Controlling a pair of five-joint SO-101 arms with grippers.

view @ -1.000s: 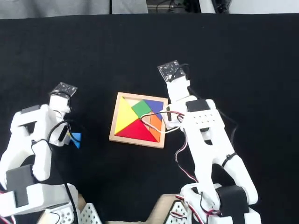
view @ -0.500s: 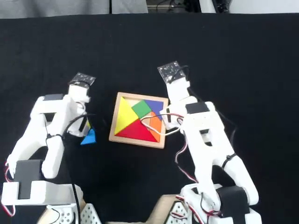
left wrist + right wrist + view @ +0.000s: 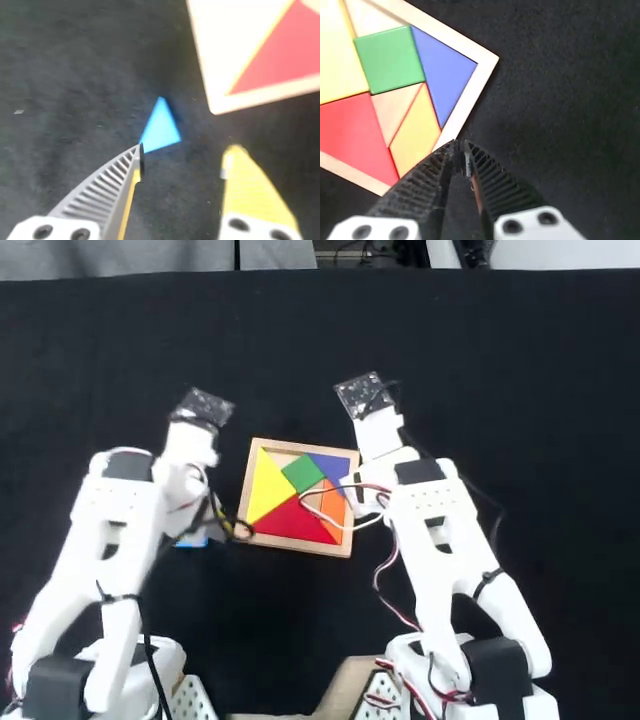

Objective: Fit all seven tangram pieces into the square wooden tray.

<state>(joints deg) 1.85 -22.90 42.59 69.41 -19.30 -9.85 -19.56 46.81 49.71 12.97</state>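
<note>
Left tool (image 3: 187, 150) spread, blue triangle (image 3: 160, 129) just ahead, near tray (image 3: 260, 95) corner; right tool (image 3: 459, 147) pressed together at tray edge

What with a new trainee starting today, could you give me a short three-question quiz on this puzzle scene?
1. True or false: the light blue triangle lies inside the tray.
2. Pick one. The right gripper is: A, wide open; B, shut, holding nothing; C, shut on a red piece.
3. Short answer: what colour is the square piece in the tray?

Key: 1, false: it lies on the cloth beside the tray. 2, B. 3, green.
</note>
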